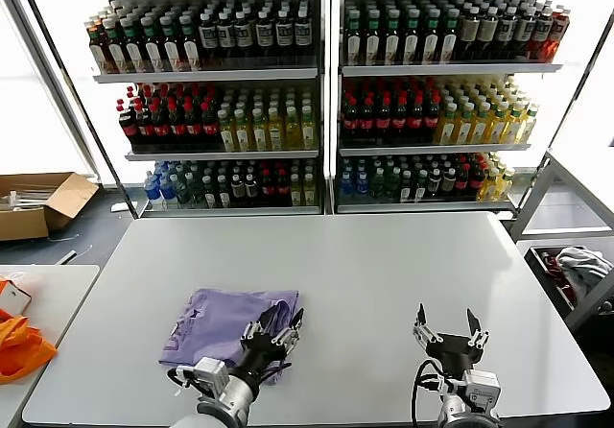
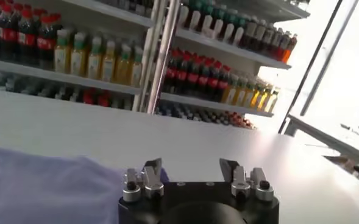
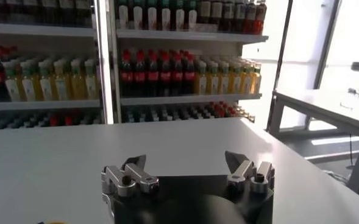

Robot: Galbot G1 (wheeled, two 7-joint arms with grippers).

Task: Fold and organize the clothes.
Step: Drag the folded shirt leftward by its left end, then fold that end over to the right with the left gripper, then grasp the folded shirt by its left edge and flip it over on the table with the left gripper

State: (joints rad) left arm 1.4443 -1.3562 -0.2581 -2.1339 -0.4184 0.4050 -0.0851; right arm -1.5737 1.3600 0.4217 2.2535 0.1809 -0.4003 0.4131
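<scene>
Behind, bottle shelves (image 1: 326,92); cardboard box (image 1: 38,202) and orange fabric (image 1: 19,346) sit left.

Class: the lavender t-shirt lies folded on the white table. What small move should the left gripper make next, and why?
Probably lift the left gripper clear of the folded lavender fabric t-shirt: it stands open over the shirt's edge, holding nothing. The right gripper waits open above the white table.

Head view looking down over the table (image 1: 384,274), both wrist views low, facing the shelves (image 2: 106,79).
</scene>
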